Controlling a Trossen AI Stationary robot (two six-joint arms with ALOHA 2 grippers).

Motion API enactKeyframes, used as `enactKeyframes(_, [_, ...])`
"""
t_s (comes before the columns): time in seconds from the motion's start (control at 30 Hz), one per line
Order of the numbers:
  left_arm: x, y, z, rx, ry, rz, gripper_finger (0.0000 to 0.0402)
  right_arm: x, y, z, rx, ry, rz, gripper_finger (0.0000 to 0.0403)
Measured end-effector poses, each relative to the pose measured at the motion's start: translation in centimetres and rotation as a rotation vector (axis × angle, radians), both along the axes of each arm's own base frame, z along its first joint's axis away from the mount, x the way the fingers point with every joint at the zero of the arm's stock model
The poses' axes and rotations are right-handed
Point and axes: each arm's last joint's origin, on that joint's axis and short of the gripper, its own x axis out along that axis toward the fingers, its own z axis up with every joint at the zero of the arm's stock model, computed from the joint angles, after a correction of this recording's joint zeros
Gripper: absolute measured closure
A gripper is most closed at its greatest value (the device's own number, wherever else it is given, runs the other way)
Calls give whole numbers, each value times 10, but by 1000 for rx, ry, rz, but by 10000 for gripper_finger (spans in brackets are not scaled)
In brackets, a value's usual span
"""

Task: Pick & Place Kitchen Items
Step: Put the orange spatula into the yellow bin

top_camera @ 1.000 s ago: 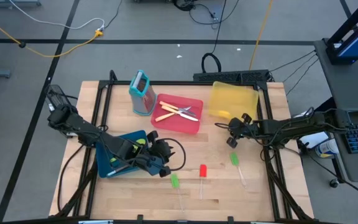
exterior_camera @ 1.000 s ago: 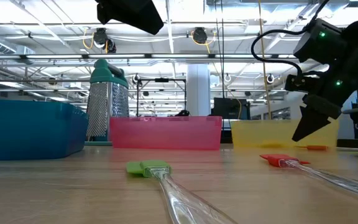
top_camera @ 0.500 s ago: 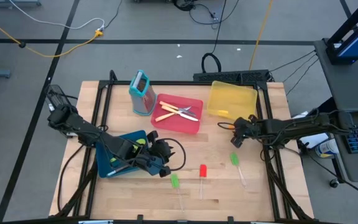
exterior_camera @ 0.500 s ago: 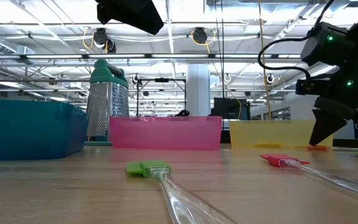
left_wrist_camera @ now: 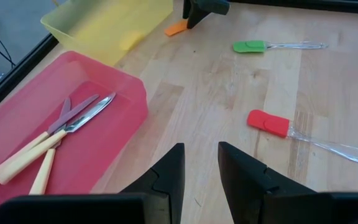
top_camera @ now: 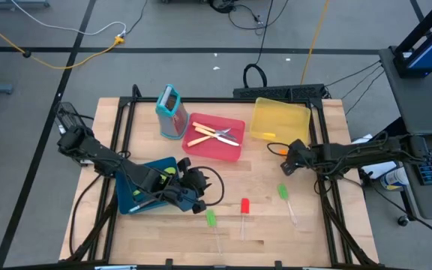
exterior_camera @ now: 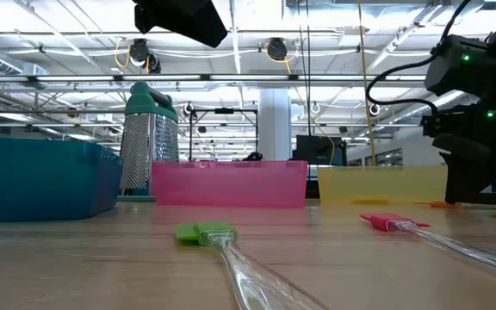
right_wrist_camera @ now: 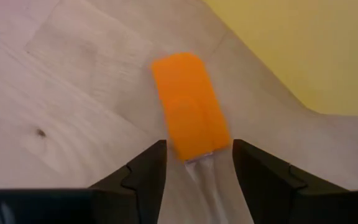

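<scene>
An orange spatula (right_wrist_camera: 190, 102) with a clear handle lies flat on the table by the yellow tray's (top_camera: 280, 118) near edge. My right gripper (right_wrist_camera: 199, 147) is open just above it, one finger on each side of the handle, clear of it. My left gripper (left_wrist_camera: 201, 165) hovers open and empty over bare table just right of the blue tray. Two green spatulas (top_camera: 283, 192) (top_camera: 211, 218) and a red one (top_camera: 244, 205) lie on the table. Cream-handled knives (left_wrist_camera: 48, 140) rest in the red tray (top_camera: 214, 137).
A teal box grater (top_camera: 171, 112) stands upright at the far left of the red tray. Bare wood lies between the trays and the spatulas. Black frame rails run along the table's left and right sides.
My right gripper has drawn back a little toward the table's right edge and rolled about its own axis. The orange spatula has stayed on the table.
</scene>
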Motion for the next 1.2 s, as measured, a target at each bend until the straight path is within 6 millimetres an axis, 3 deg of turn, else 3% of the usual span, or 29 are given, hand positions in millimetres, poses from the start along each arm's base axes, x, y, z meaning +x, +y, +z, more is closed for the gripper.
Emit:
enactKeyframes(0.27, [0,0,0,1,1,-1,300,-10,-1,-34,-36,-79,-28,222])
enactKeyframes(0.6, [0,1,0,7,3,-4,300,-11,-1,-37,-82,-56,33,226])
enactKeyframes(1.2, [0,1,0,9,4,-5,300,-14,1,-39,-46,-11,94,388])
